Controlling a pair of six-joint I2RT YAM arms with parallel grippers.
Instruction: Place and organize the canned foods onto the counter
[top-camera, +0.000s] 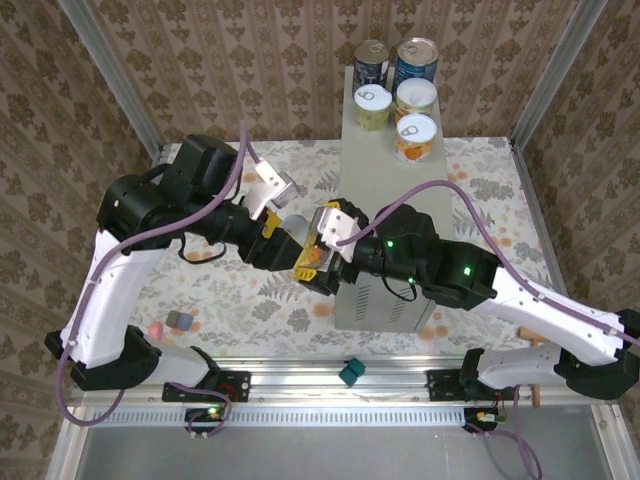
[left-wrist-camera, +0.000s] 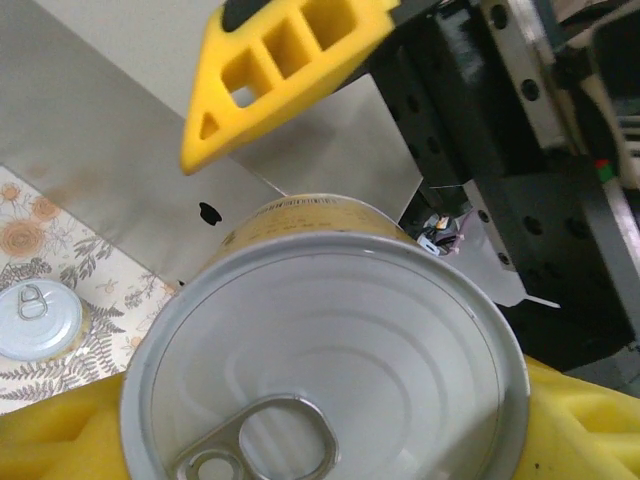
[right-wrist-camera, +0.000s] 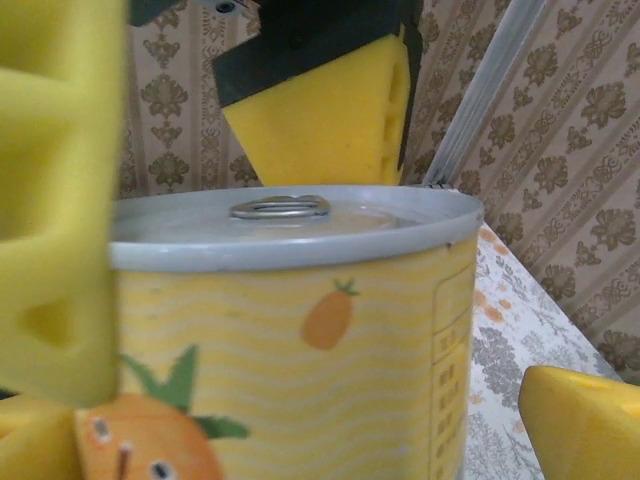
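Grey sheet metal makes up the counter (top-camera: 380, 165), a tall box standing on the floral surface (top-camera: 480, 200). Both arms reach in to meet just off its left face.

The left gripper (top-camera: 283, 238) is clamped on a yellow-labelled can (left-wrist-camera: 325, 370), its foam pads pressed to either side. The right gripper (top-camera: 315, 250) stands wide and straddles the same can. In the right wrist view one finger (right-wrist-camera: 55, 200) crosses in front of the label, while the other (right-wrist-camera: 580, 420) sits apart from the can wall with a gap showing.

The can's white pull-tab lid faces the left wrist and its side faces the right wrist, so its long axis runs roughly along the left gripper's reach. How far it is tilted I cannot tell from above.

This looks like a handover. The right arm lies across the counter's near end and is the nearer one for setting the can down, and bare top remains between it and the cans already placed.

Five cans sit on the far end. There are two dark blue cans at the back (top-camera: 371, 62) (top-camera: 415, 62) and three white-lidded cans in front (top-camera: 373, 105) (top-camera: 415, 97) (top-camera: 415, 135), close together. A further white-lidded can (left-wrist-camera: 35, 320) stands on the floral surface near the counter's wall, so it is not yet placed.
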